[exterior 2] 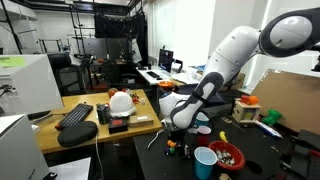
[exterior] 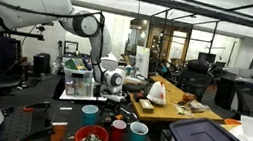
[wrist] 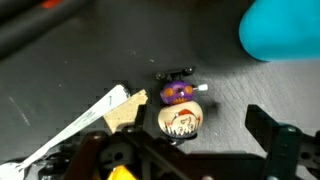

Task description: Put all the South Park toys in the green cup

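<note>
Red cup (exterior: 117,132) beside green cup (exterior: 138,135)

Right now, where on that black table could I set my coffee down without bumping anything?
In the wrist view, bare dark tabletop stretches above the South Park toys. Crowded: the green cup, red bowl and red cup stand clustered.

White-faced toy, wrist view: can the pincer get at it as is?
Likely yes: the open pincer hangs right over the toy, a jaw on either side, nothing between.
</note>
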`<action>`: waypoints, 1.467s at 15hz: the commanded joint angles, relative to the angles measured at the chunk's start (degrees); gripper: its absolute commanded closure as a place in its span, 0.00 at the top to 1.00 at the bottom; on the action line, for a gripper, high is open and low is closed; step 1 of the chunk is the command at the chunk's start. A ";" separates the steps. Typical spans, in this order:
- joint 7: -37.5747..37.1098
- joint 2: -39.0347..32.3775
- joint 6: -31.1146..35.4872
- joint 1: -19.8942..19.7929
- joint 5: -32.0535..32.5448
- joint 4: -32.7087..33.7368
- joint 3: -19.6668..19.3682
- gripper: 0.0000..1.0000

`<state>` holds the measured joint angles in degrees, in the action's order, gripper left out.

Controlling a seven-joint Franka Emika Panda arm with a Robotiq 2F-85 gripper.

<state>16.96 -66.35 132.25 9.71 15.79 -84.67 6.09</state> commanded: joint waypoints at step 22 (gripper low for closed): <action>1.19 -2.87 -1.84 0.44 -0.28 5.33 -0.36 0.20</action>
<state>17.87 -70.55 131.27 9.73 15.40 -78.49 6.19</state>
